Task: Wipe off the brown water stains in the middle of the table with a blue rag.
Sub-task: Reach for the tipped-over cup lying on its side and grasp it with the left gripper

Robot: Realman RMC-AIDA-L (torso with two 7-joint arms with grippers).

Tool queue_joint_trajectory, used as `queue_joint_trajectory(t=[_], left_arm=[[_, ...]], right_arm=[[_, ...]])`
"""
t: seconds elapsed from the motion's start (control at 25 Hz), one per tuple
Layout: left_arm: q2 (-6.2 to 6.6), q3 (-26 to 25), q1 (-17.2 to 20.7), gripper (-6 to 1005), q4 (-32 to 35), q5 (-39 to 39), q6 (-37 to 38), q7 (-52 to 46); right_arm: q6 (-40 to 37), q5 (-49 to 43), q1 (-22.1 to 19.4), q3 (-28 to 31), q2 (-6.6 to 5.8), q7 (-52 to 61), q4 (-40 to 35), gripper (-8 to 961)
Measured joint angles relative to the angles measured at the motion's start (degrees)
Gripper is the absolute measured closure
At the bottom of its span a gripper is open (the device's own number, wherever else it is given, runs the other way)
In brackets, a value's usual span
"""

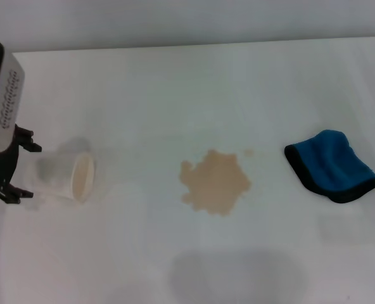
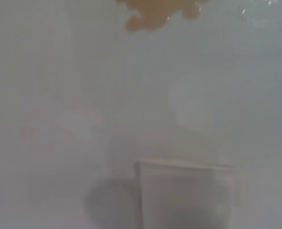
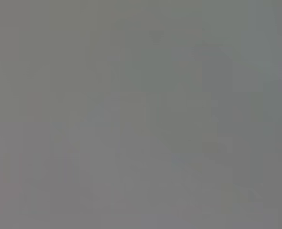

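The brown water stains (image 1: 215,182) sit mid-bench (image 1: 175,82), the blue rag (image 1: 331,165) lies untouched well to their right, likely awaiting the unseen right arm, while the left tool (image 1: 13,171) seems spread around a tipped paper cup (image 1: 70,176).

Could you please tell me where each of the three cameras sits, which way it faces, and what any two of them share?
Head view: from the robot's head, looking forward and down on the table, the brown water stains, the blue rag, a tipped paper cup; the left gripper shows at its left edge.
Left wrist view: from the left arm, low over the table, facing the cup and stains; no fingers show.
Right wrist view: from the right arm; only featureless grey.
Shared: head and left wrist both show cup and stains.
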Motion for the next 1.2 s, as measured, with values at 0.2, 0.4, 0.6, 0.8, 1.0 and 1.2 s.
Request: queue_joint_trajectory(t=[0.2,0.4,0.6,0.8,1.0,1.2], left_arm=[[-0.89,0.2,0.0,144,-2.1,0.7,4.8,0.6],[-1.9,-0.1,-0.3,145,-3.7,0.2,7.3,1.2],[-2.44,0.3,-1.0,145,-5.7,-1.1,8.6,1.2],[-2.64,2.5,-1.3,144,-10.2,-2.5,12.9,1.2],[-2.69,5.1,-1.3,144,-13.3,-3.8,17.9,1.1],[-2.74,5.5,-0.9,143,-13.8,-6.5,20.3,1.0]], right_arm=[[0.4,0.0,-0.9,0.3,-0.35,4.4,-0.9,81],[1.8,0.0,-1.5,1.8,-0.54,6.2,-1.9,82],[2.1,-0.2,-1.5,2.0,-0.67,7.8,-3.2,82],[2.2,-0.5,-1.4,1.6,-0.68,7.9,-3.8,82],[1.9,-0.6,-1.5,1.4,-0.68,7.9,-4.4,82],[1.6,-0.7,-1.6,1.4,-0.76,8.0,-4.5,82]])
